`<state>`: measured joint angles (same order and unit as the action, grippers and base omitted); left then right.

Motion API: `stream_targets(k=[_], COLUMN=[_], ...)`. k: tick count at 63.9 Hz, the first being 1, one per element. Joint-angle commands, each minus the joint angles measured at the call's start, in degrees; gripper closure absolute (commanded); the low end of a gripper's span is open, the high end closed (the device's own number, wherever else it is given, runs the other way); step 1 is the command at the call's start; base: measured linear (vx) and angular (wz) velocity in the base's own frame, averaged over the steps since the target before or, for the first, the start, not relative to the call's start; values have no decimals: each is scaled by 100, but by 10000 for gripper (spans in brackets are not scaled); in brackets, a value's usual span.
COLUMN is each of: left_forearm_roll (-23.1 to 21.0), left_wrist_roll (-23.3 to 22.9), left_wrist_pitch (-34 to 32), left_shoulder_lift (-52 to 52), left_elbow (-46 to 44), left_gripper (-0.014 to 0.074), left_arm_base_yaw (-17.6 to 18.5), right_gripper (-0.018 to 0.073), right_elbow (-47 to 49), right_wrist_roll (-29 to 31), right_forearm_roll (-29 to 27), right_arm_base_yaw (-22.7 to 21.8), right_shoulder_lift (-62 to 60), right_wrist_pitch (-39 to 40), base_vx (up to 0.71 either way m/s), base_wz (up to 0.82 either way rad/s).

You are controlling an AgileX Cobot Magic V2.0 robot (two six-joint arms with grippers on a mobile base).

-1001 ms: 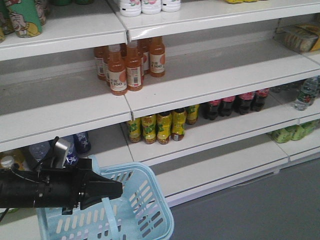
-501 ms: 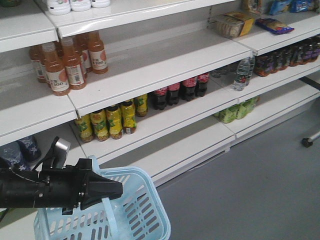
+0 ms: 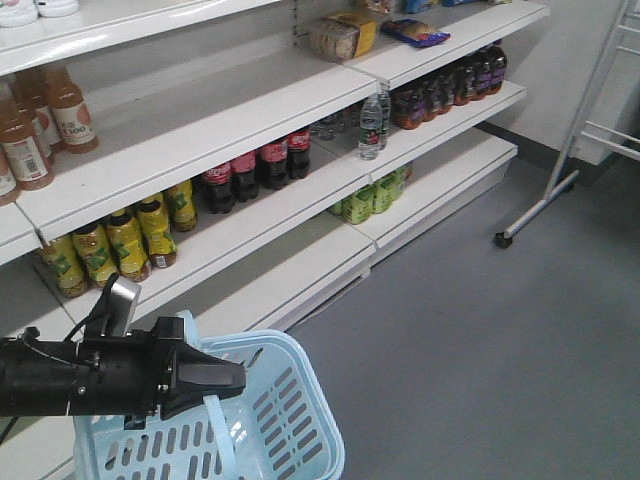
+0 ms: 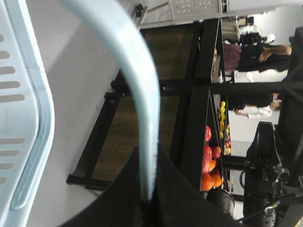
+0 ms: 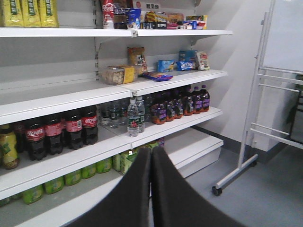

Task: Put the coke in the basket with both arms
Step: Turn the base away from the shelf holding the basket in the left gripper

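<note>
Right of basket (image 3: 300,440), seemingly new rack (image 3: 539,208)

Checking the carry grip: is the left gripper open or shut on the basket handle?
Shut on it: in the left wrist view the basket handle runs into the seam between the left gripper's fingers, no gap.

Light blue slotted basket (image 3: 292,424) (thin handle (image 3: 216,432) raised)
</note>
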<state>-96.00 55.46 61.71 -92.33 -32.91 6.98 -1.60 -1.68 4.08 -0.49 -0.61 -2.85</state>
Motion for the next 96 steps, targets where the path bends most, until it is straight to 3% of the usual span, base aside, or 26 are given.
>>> stream_targets(k=[1,96], left_forearm_roll=[-319,-319], left_wrist_roll=[12,12], left_wrist_pitch=[453,453], left_shoulder_lift=[192,192], left_elbow=[-136,-136], left_gripper=[602,602], left_arm_base_yaw=[38,38], right_gripper=[569,569], right_elbow=[-47,-47], right_wrist_roll=[31,31], right_forearm_roll=[28,28], right_arm_base_yaw=[6,6], right_shoulder_lift=[32,32], right_wrist_pitch=[442,442], base_vx=[-9,-9], base_wz=[-35,-35])
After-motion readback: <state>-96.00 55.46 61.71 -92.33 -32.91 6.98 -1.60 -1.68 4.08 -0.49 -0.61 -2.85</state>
